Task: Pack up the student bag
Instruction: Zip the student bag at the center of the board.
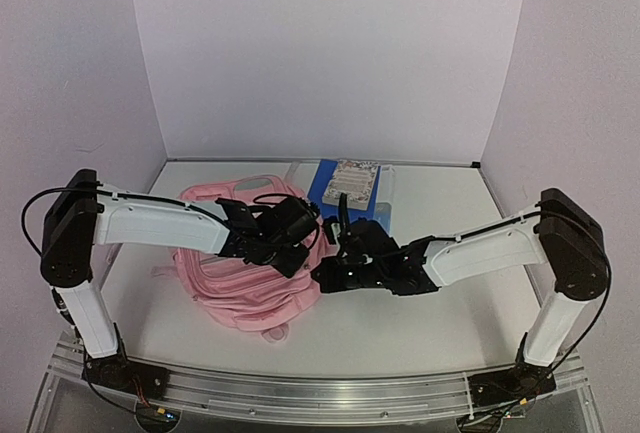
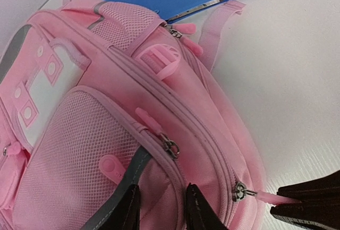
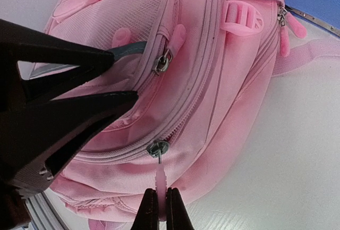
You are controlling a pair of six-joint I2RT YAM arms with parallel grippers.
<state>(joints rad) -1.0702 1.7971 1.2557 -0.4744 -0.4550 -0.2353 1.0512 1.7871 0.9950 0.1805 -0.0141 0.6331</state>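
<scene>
1. Left end effector (image 2: 162,211): stands narrow, is closing around a fold of pocket fabric on the lower front of the student bag (image 1: 235,273); takes in the grey trim (image 2: 130,174) against the inner face of one finger.
2. Right end effector (image 3: 160,194): stands fully closed, clamps the pink zipper pull (image 3: 160,176) between its fingertips; holds the pull straight out from the metal slider (image 3: 158,148), away from the bag body.
3. Student bag: lies on the bench (image 1: 450,303), left of centre, front pockets upward; sits under both wrists, with the two end effectors close together at its right-hand edge in the top view.
4. Main zip: curves round the side of the bag and ends at the held slider, low down near the bench surface.
5. Second slider (image 2: 170,146): hangs at the upper corner of the mesh pocket (image 2: 79,134), untouched, just above the left fingers.
6. Pink buckle (image 2: 162,62): sits on the panel above the mesh pocket, well apart from both end effectors.
7. Blue folder (image 1: 322,188): lies flat on the bench just beyond the bag, toward the back wall; carries a patterned book (image 1: 352,178) on top.
8. Pink strap (image 2: 212,33): trails from the bag across the bench and reaches the near edge of the folder; cannot tell whether the two touch.
</scene>
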